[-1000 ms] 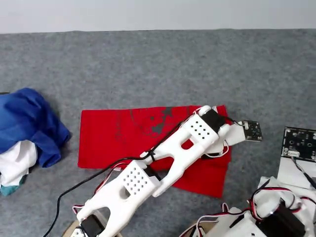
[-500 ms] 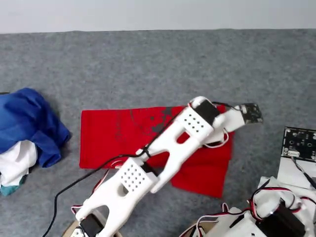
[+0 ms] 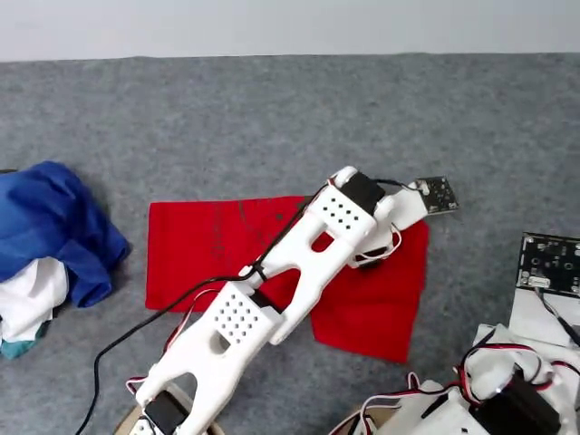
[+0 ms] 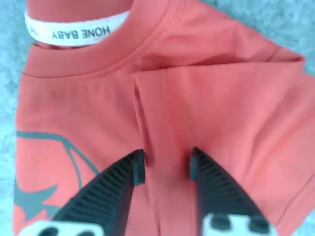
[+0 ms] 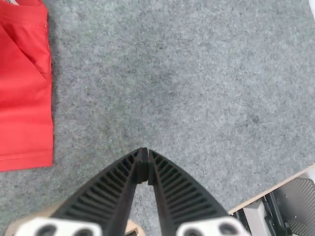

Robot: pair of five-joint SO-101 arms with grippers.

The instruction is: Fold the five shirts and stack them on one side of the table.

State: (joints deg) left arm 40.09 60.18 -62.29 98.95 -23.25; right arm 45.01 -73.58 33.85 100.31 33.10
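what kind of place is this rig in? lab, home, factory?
Probably a robotics lab bench, not a home. Signs: a table covered in grey felt-like matting, the white left arm with exposed wiring over a spread red shirt, and a heap of unfolded shirts beside it.

red shirt (image 3: 195, 249) partly hidden under left arm (image 3: 299, 272), blue shirt (image 3: 50, 217) edge-cropped

Grey felt-like table surface (image 3: 272, 118) runs back to a pale wall (image 3: 272, 27).
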